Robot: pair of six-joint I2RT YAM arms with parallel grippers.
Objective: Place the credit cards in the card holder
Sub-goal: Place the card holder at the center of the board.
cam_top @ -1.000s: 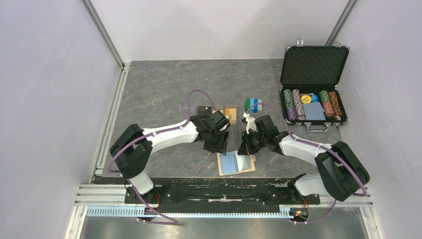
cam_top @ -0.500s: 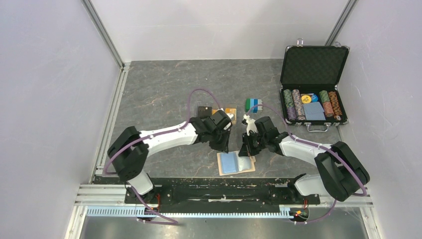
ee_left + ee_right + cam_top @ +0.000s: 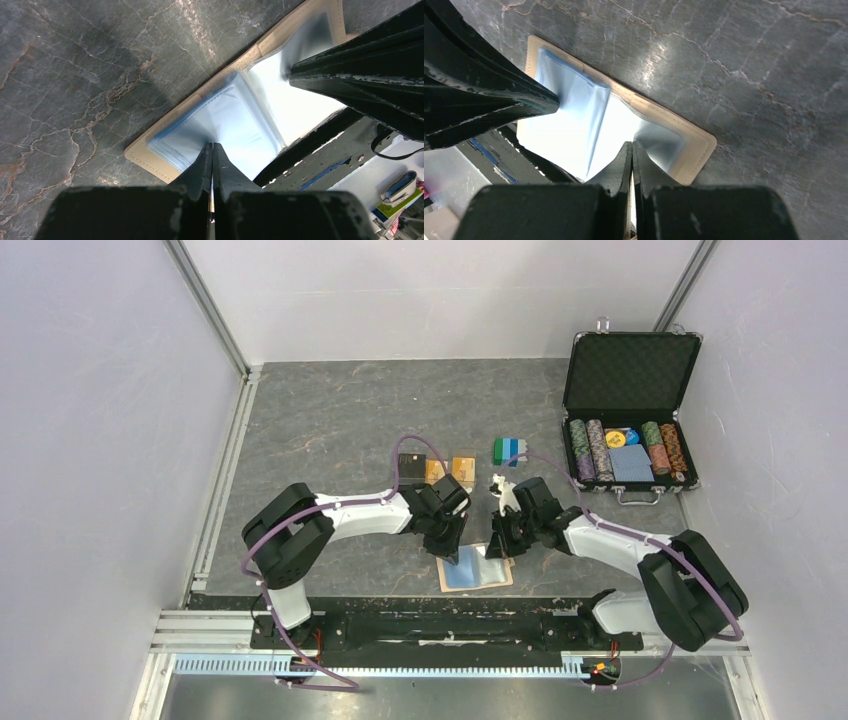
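Credit cards (image 3: 435,469) all lay on the worktop (image 3: 330,420) in a row beyond the arms: one black (image 3: 410,464) and two orange-gold (image 3: 463,468). None was in the card holder (image 3: 477,571), so the task proper looked unstarted. The card holder lay open and flat near the worktop's near edge, light-blue lining up. The left fingers (image 3: 200,167) were pressed together, apparently pinching a puckered sleeve on one half. The right fingers (image 3: 616,170) were likewise together on the lining of the other half. I judged this as opening a pocket; all three insertions remained. A green-and-blue block stack (image 3: 508,450) stood just beside the cards, and an open chip case (image 3: 630,410) well apart. The left arm's purple cable (image 3: 420,439) looped over the cards and could hamper a pickup.
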